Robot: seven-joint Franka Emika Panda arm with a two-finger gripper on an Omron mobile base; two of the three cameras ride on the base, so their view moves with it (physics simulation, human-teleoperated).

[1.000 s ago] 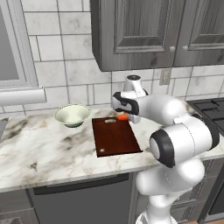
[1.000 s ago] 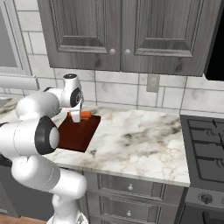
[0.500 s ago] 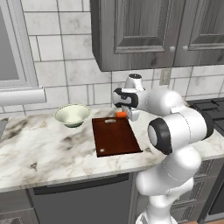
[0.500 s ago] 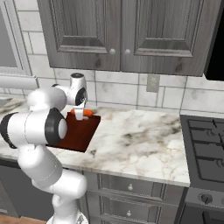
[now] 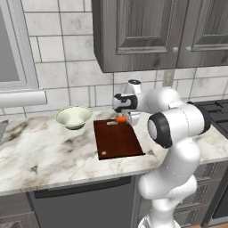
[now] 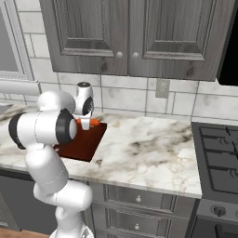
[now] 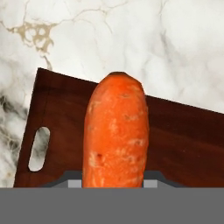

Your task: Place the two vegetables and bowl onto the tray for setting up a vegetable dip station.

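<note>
Over dark wooden tray [image 7: 175,140], slot-handle end: end effector [image 5: 122,119] clamps rough orange tapered carrot [image 7: 116,135].

Orange carrot [image 7: 116,131] over a reddish-brown tray [image 7: 183,144]
The table [image 5: 40,151] was white marble with grey-tan veins; the bowl [image 5: 73,117] was pale greenish-white.

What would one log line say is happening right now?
gripper: shut on carrot | position: over tray, handle end | bowl: on counter, off tray
</note>
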